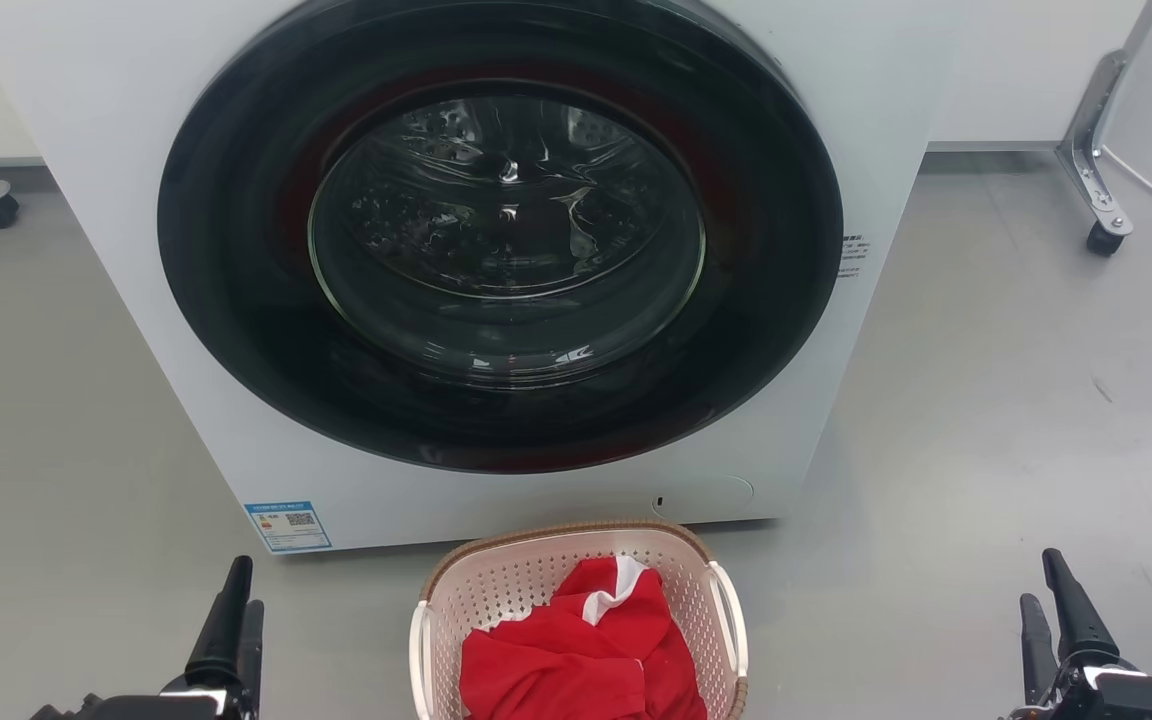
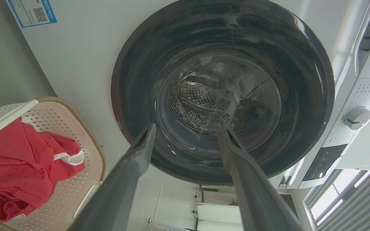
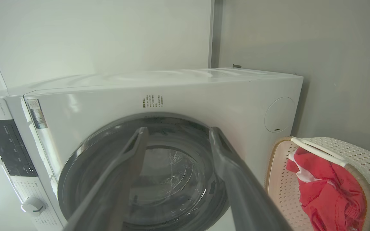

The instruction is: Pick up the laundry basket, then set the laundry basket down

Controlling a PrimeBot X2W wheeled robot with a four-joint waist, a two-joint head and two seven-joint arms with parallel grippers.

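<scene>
Down at the near centre sits the small cream-pink perforated plastic laundry basket (image 1: pixel 521 590) with its brown woven-look rim, on the grey floor (image 1: pixel 986 400) just in front of the big white washing machine (image 1: pixel 136 200). A crumpled red garment with white trim (image 1: pixel 576 650) is heaped inside. The basket is upright with its mouth open to the ceiling and a white handle on each of its left and right sides. Its rounded far end faces the machine's dark round glass door (image 1: pixel 501 230). The near end is cut off, so I cannot settle which way the long axis runs.

The left gripper (image 1: pixel 246 585) waits well off to the basket's left and the right gripper (image 1: pixel 1039 578) well off to its right. In both wrist views the jaws are parted with nothing between them. The pick-up looks not yet begun.

Now the dangers. Those slim handles could slip between the long fingers. If one side rises first, the basket tips and the garment may slide out. The machine is close behind, so any lift that drifts far could knock the rim against it.
</scene>
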